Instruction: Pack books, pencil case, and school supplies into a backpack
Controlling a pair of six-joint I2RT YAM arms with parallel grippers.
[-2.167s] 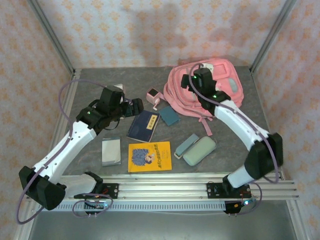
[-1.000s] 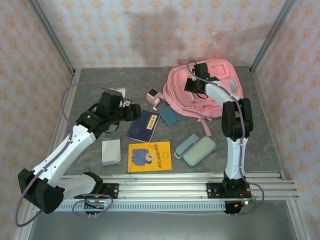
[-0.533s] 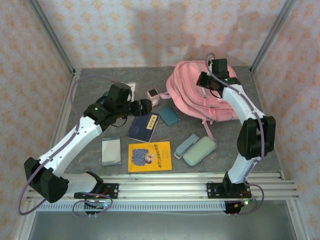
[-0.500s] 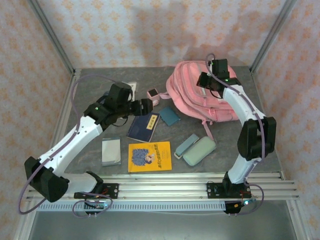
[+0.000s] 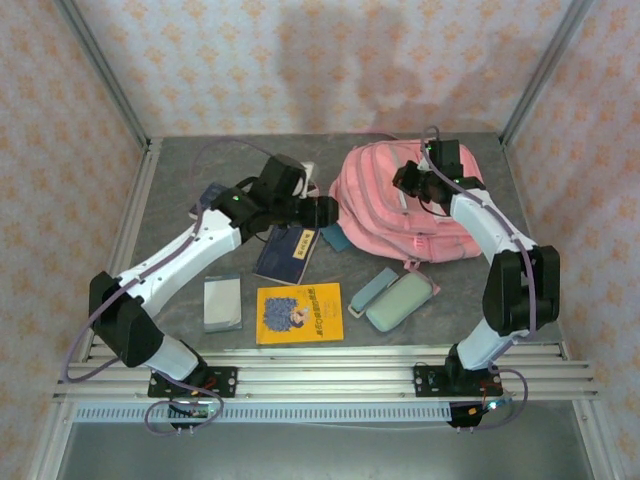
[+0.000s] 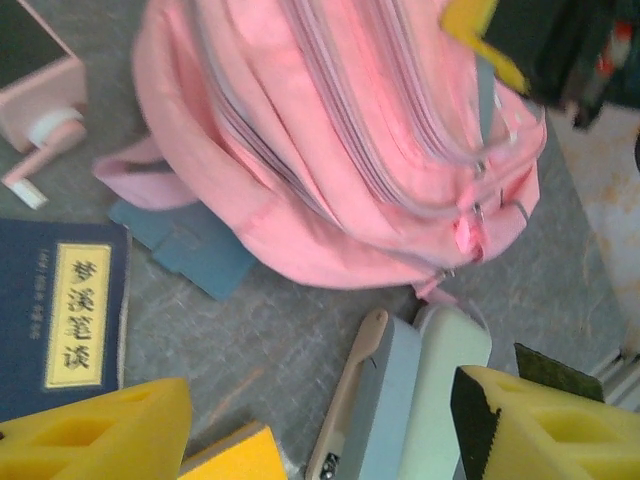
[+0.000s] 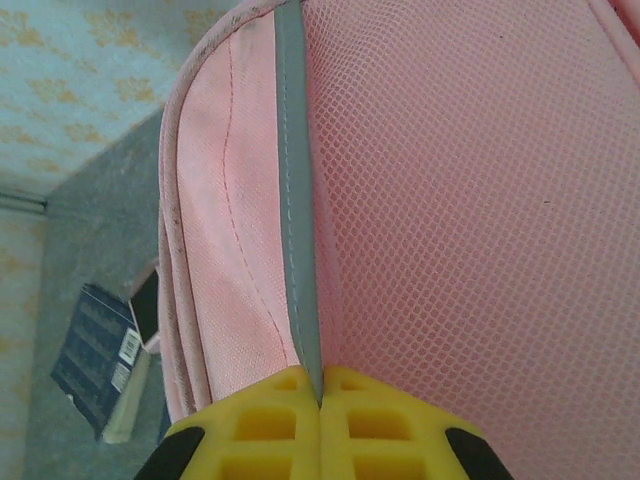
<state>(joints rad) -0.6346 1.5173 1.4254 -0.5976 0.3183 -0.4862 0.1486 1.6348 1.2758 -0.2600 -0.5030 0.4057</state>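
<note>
The left arm [image 5: 190, 255] reaches far forward and inward with a bent elbow, the left gripper [image 6: 320, 425] angled down, its yellow fingers [image 6: 100, 430] standing wide apart, while the right arm [image 5: 490, 225] arches up and back, the right gripper [image 7: 320, 400] clamped, pads pressed tight together.

I read 梦溪笔谈 running down the pale label of the dark navy book [image 6: 60, 320], cover print on the yellow book [image 5: 299, 313] too small for me to read

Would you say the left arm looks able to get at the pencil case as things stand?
Probably yes: the left tool hangs open and empty, and the pencil case lies uncovered nearby.
</note>
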